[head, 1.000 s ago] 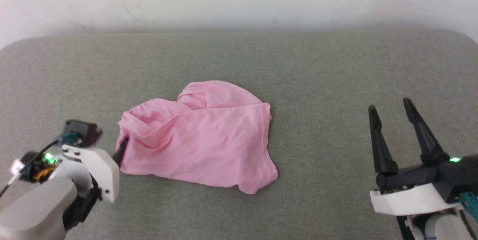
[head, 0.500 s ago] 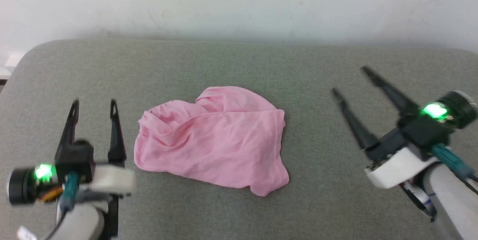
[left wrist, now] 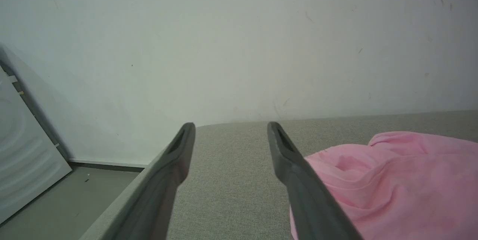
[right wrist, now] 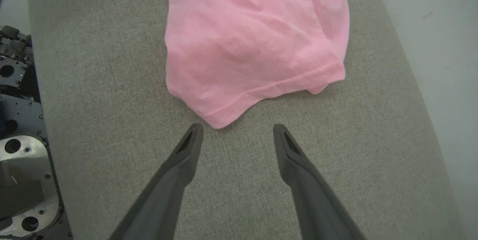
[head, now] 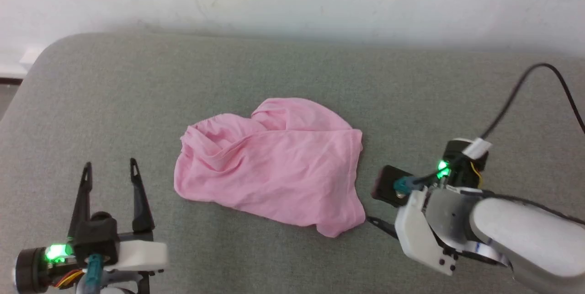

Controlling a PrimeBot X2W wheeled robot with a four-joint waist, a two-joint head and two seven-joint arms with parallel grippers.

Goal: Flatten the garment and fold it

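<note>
Two grippers flank the garment (head: pixel 269 166), which lies crumpled at the middle of the grey padded surface (head: pixel 292 70), with bare room on every side. The left gripper (head: pixel 110 164) is spread and empty beside the cloth's left edge. The right gripper (right wrist: pixel 238 128) is also spread and empty, its tips just short of the hemmed corner. In the head view, the wrist hides most of its fingers. Folds conceal the garment's underlayers.
</note>
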